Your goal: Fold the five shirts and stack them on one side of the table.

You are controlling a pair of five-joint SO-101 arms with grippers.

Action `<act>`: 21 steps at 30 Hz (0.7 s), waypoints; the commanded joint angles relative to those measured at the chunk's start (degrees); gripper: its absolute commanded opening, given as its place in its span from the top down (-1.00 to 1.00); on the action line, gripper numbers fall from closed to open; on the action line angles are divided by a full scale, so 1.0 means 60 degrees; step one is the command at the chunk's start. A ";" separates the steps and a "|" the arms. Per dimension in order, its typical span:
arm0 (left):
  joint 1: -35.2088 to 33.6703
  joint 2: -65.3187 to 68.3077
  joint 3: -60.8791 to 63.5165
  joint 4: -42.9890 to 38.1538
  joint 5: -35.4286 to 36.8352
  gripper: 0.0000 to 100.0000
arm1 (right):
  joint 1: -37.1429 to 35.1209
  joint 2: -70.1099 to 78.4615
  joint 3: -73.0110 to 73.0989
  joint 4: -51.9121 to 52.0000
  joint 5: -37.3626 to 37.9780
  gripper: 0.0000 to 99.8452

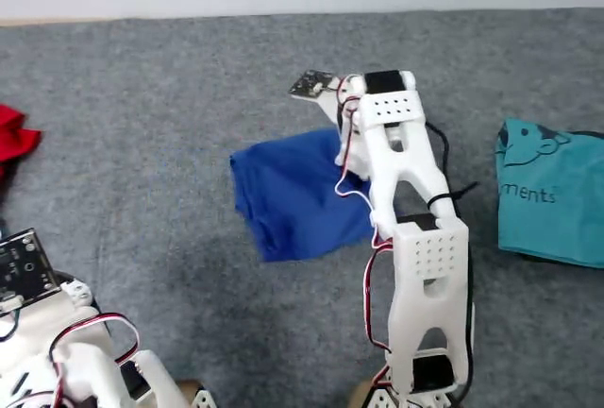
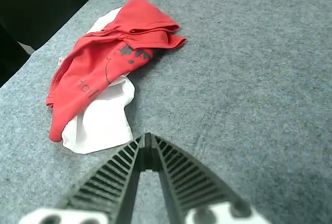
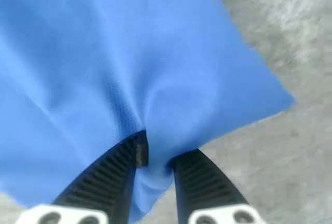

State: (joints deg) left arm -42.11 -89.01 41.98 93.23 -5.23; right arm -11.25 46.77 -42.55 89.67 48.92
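The right gripper [image 3: 155,154] is pinching a fold of the blue shirt [image 3: 129,53], the cloth bunching up between its two ribbed fingers [image 3: 116,167]. In the high view this shirt is lying in the middle of the frame as a roughly folded rectangle on the grey felt table [image 1: 142,87], and the right arm [image 1: 415,229] is stretching up from the bottom edge to the shirt's upper right corner. The teal shirt [image 1: 552,191] is sitting folded at the right edge of the frame, well apart from the blue one (dark print is showing on its top face).

The left gripper [image 2: 148,141] is holding its fingers pressed together with nothing between them, hanging over bare felt. Beyond it the red shirt [image 2: 104,63] is lying crumpled, partly draping over the white shirt [image 2: 104,120] under it. In the high view a corner of the red cloth is peeking in at the left edge, with the left arm [image 1: 57,351] resting in the lower left corner.
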 commanded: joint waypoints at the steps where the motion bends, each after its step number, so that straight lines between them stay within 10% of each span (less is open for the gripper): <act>1: -0.0029 -0.0059 -0.0051 0.0044 -0.0088 0.99 | 0.0154 -0.0154 -0.0176 -0.0989 0.1011 0.98; 21: -0.0015 -0.0059 -0.0037 0.0059 -0.0088 0.99 | -0.1179 0.0051 -0.0190 -0.4007 0.2725 0.83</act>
State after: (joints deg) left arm -42.11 -89.01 41.98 93.23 -5.23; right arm -17.58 49.76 -42.55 67.08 66.68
